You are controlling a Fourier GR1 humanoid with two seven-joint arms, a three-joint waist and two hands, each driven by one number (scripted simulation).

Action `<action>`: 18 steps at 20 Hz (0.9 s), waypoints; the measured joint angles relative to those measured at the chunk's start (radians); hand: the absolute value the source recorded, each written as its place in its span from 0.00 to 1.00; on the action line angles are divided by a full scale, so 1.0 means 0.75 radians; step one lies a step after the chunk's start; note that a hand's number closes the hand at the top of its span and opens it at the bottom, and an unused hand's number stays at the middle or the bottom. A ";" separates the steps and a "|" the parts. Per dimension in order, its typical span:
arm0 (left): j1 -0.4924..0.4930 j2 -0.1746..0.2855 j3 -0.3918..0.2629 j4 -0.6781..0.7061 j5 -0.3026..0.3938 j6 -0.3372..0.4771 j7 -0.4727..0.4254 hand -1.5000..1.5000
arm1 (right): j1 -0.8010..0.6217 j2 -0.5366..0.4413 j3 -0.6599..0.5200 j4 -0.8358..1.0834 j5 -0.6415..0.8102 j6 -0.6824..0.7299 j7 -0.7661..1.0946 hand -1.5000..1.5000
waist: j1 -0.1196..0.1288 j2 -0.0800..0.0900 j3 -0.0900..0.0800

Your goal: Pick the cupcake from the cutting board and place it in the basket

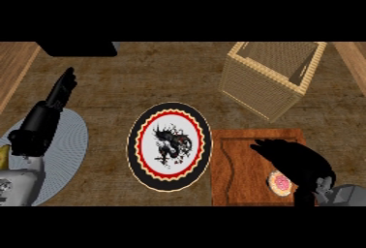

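Observation:
A cupcake [280,182] with pink frosting sits on the brown cutting board [239,169] at the lower right. My right hand [293,159] hovers just over it, fingers spread and pointing left, partly hiding the cupcake. The tall woven basket [268,77] stands at the upper right, beyond the board. At the left, my left hand [50,109] rests open with its fingers pointing up, over a pale round mat [68,145].
A round plate [169,145] with a black rim, red ring and a dark dragon figure lies mid-counter, left of the board. A black object [77,48] sits at the top left. A yellow item [4,157] shows at the left edge.

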 measured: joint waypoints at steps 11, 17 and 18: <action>-0.011 -0.053 0.075 -0.038 -0.058 -0.083 0.047 0.50 | 0.093 0.121 -0.065 0.026 0.180 0.025 -0.104 0.00 | -0.001 0.000 0.000; -0.035 -0.074 0.110 -0.019 -0.082 -0.117 0.046 0.50 | 0.106 0.147 -0.110 0.118 0.269 0.006 -0.179 0.00 | 0.000 0.000 0.000; -0.027 -0.076 0.118 -0.028 -0.082 -0.124 0.044 0.50 | 0.122 0.138 -0.122 0.121 0.281 -0.004 -0.206 0.00 | 0.000 0.000 0.000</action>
